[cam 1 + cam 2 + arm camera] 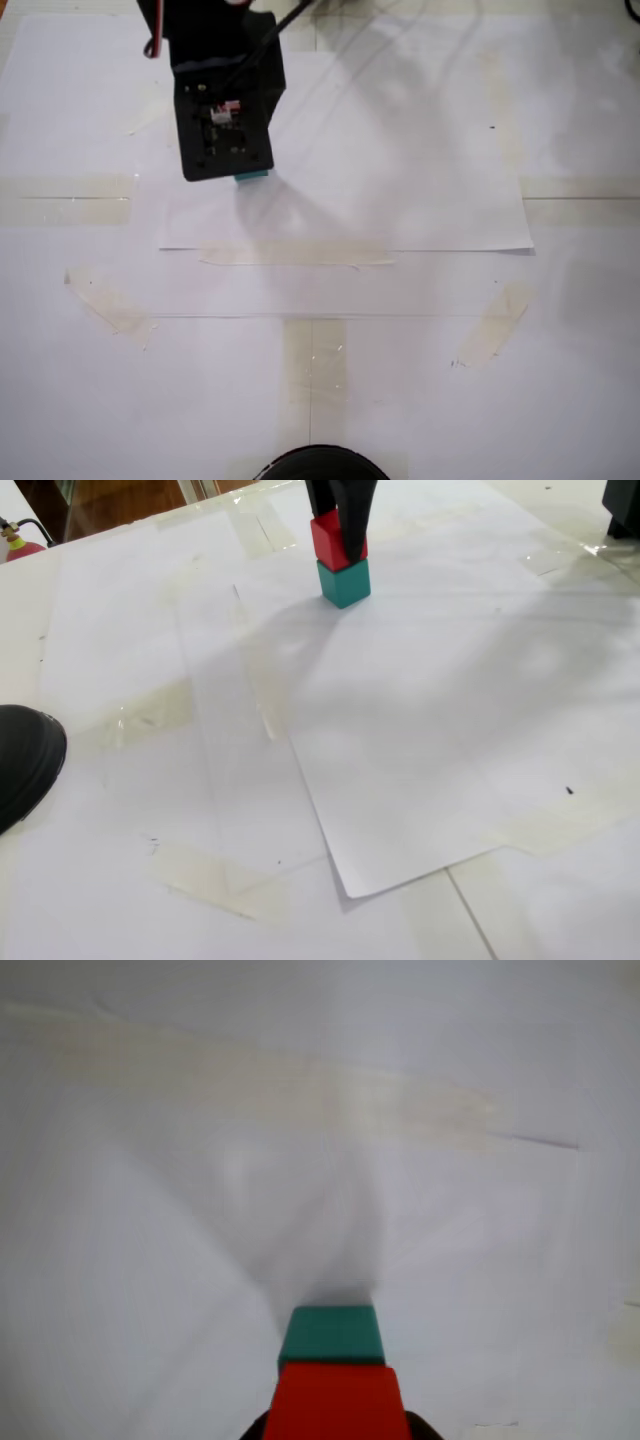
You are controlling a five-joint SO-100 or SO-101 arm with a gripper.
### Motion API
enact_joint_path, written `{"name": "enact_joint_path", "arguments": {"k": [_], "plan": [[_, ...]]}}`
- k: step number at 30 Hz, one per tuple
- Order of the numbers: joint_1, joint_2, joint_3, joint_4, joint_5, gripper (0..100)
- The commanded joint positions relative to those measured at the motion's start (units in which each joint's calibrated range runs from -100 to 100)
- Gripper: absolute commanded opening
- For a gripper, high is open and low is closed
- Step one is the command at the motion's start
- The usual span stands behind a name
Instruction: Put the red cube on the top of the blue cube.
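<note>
White papered surface (420,730); claw (340,542) grips the red cube (328,540), resting on the blue cube (345,582) beneath it.

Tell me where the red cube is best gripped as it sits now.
Grip the red cube on two opposite vertical faces, coming from above: it sits on the blue cube, so its underside is blocked. The gripper already holds it this way.

Makeshift hobby or lab bench setup: tabletop (560,900) covered in white paper sheets (400,150) fixed with strips of masking tape (295,255). Wooden floor (120,498) visible at one fixed view's top-left edge suggests an indoor room.
</note>
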Motion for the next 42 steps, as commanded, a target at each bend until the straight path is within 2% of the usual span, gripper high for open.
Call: {"name": "enact_joint_path", "arguments": {"k": [1, 5, 8, 27, 32, 36, 42], "plan": [[-0.3, -4.0, 0.0, -0.6, -0.3, 26], [-0.9, -4.7, -0.9, -0.1, -0.6, 37], [-1.2, -5.0, -1.8, 1.3, -1.1, 41], [-5.0, -10.6, -3.6, 5.5, -3.4, 45], [-5.8, -17.8, -5.7, 8.0, -2.9, 41], [-5.4, -27.7, -2.8, 10.6, -2.9, 33], [-4.4, -50.8, 15.0, 13.0, -3.7, 22]]}}
